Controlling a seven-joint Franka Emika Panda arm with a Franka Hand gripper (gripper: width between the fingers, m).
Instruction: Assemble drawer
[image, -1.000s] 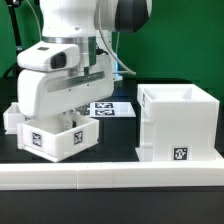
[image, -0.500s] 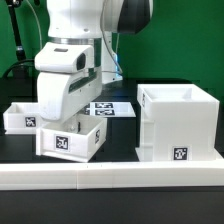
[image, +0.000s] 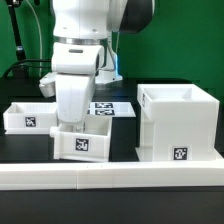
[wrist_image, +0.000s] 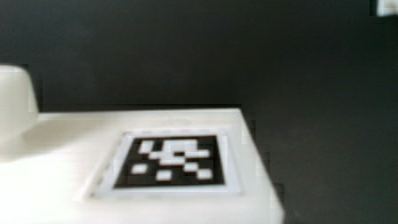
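My gripper (image: 76, 124) is shut on a small white tray (image: 84, 144) and holds it just above the black table, a little to the exterior view's left of the tall white shell (image: 180, 125). The tray's tag faces the camera. My fingers are hidden behind the hand and the tray wall. A second small tray (image: 28, 117) rests on the table at the exterior view's left. The wrist view shows the held tray's white surface with its tag (wrist_image: 173, 160) close up and blurred, over the dark table.
The long low white border wall (image: 110, 176) runs along the front. The marker board (image: 112, 109) lies flat behind the held tray. A green backdrop stands at the back.
My gripper has carried the small tray toward the exterior view's right, away from the second tray and closer to the shell.
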